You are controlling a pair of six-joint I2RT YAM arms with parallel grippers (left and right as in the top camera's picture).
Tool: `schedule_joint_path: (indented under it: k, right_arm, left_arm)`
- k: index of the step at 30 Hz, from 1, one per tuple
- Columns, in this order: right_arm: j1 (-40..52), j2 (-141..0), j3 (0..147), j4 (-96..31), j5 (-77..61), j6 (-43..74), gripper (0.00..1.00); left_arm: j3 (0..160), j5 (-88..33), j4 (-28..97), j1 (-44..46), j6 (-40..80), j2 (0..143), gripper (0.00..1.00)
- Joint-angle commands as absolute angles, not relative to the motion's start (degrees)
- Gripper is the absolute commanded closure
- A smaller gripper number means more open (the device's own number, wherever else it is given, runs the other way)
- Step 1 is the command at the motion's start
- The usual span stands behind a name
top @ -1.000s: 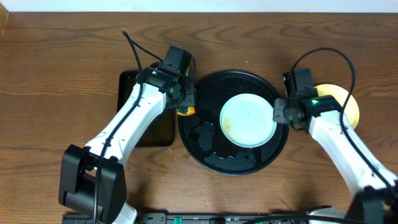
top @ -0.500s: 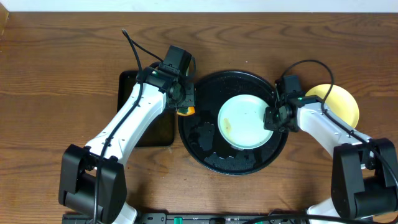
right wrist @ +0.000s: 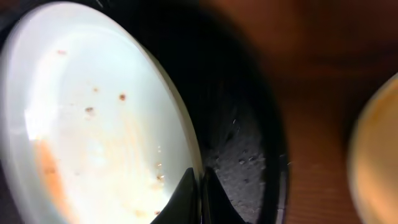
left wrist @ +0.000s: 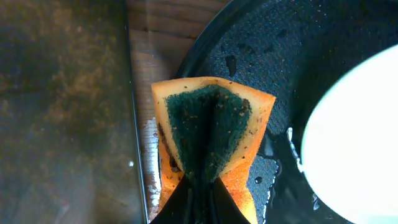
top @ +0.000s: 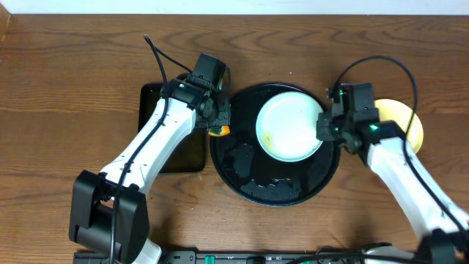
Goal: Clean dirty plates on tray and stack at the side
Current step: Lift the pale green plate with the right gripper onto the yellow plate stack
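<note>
Now the right gripper (right wrist: 199, 183) pinches the rim of the pale plate (top: 288, 125) over the black tray (top: 245, 180). The left gripper (left wrist: 199, 193) clamps the sponge (left wrist: 211, 124).

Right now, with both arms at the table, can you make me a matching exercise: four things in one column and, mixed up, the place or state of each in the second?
Things:
1. sponge
2. pale plate
3. yellow plate
4. rectangular tray

Places or states:
a. on the table, right of the round black tray
b. gripped at its rim by the right jaws
c. folded between the left jaws
d. partly under the left arm

Pairs: 1-c, 2-b, 3-a, 4-d.
</note>
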State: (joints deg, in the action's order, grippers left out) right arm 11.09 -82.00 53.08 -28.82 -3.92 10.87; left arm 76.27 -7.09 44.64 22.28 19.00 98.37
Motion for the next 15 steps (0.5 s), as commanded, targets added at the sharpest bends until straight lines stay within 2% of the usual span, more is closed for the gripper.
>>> schedule_joint_path:
  k: [1,9,15]
  right_arm:
    - [10.26,-78.24,53.25,-28.73,-2.70,4.21,0.99]
    - [15.64,-70.83,53.25,-27.77,24.16,-1.06,0.99]
    - [28.95,-70.13,53.25,-26.02,41.08,-3.55,0.99]
  left_arm:
    - [76.25,-6.17,44.73,22.13,18.06,98.45,0.92]
    - [76.25,-6.17,44.71,22.13,18.06,98.45,0.92]
    - [76.25,-6.17,44.51,22.13,18.06,98.45,0.92]
